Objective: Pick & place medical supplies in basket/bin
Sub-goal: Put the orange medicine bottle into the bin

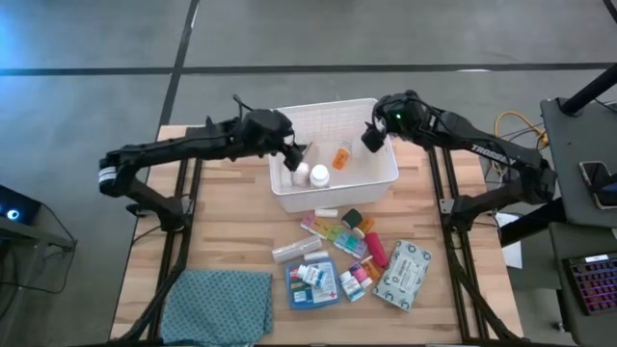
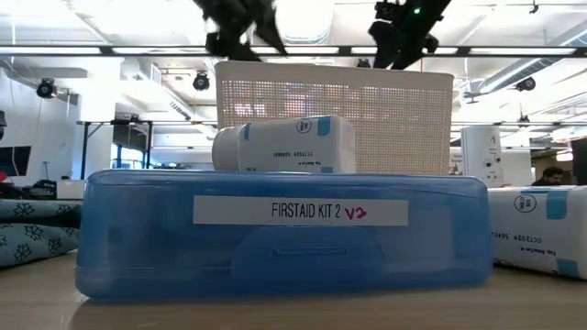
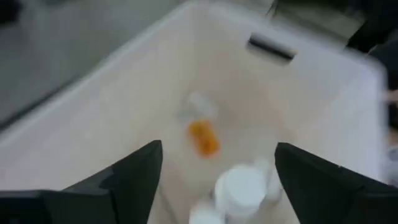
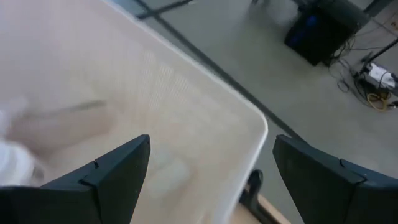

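The white ribbed bin (image 1: pixel 376 178) stands at the table's far middle. An orange bottle (image 1: pixel 341 154) and two white bottles (image 1: pixel 310 174) lie in it. My left gripper (image 1: pixel 295 157) hovers open over the bin's left part, and its wrist view looks down on the orange bottle (image 3: pixel 204 137) and a white bottle (image 3: pixel 240 186). My right gripper (image 1: pixel 371 138) hangs open over the bin's far right part, above the bin's rim (image 4: pixel 256 121). Nearer lie the pill organiser strip (image 1: pixel 334 232), the blue first-aid box (image 1: pixel 313 285), the wipes pack (image 1: pixel 403 275) and a pink container (image 1: pixel 376 253).
A teal patterned cloth (image 1: pixel 222 304) lies at the table's near left corner. A clear tube (image 1: pixel 299 251) and a small white tube (image 1: pixel 326 212) lie just near the bin. In the low view the first-aid box (image 2: pixel 275 234) with a white bottle (image 2: pixel 284 145) on it fills the foreground.
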Available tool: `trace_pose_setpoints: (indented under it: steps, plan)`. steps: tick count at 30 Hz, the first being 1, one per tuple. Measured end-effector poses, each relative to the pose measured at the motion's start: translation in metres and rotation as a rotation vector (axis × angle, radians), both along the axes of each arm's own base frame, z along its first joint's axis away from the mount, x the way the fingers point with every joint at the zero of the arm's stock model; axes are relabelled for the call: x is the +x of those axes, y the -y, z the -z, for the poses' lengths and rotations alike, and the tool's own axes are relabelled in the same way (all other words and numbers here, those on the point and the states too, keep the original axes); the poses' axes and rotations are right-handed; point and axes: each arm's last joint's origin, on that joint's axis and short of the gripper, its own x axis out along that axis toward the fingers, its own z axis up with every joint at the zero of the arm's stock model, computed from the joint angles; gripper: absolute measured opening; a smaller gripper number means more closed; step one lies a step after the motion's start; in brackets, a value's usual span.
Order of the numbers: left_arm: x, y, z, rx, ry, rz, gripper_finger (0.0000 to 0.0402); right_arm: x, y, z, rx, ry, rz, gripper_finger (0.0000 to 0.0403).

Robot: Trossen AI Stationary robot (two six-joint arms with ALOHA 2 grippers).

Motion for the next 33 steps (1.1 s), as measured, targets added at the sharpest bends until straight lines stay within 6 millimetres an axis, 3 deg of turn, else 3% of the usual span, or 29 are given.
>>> trace_pose_setpoints:
  steps: [4,7,11,16,23,29,33]
  plan:
    - [-0.014,0.021,-0.046,0.095,0.073,0.095,0.0303,-0.010,-0.013,0.000,0.067,-0.044,-0.073,0.0329]
    - [-0.034,0.035,-0.068,0.125,-0.011,0.162,0.0302,-0.016,-0.024,0.002,0.158,-0.060,-0.104,0.0329]
    - [-0.057,0.045,-0.071,0.066,-0.206,0.189,0.0299,-0.029,-0.041,0.008,0.301,-0.096,-0.025,0.0329]
    - [-0.077,0.049,-0.058,0.016,-0.333,0.180,0.0299,-0.047,-0.064,0.008,0.439,-0.108,0.098,0.0329]
    - [-0.105,0.056,-0.011,-0.036,-0.450,0.178,0.0299,-0.072,-0.096,0.008,0.786,-0.097,0.161,0.0329]
    - [-0.124,0.059,0.025,-0.054,-0.353,0.149,0.0299,-0.042,-0.125,0.021,0.849,-0.021,-0.074,0.0329]
    - [-0.134,0.062,0.034,-0.068,-0.230,0.135,0.0299,-0.019,-0.150,0.049,0.790,-0.191,-0.274,0.0329]
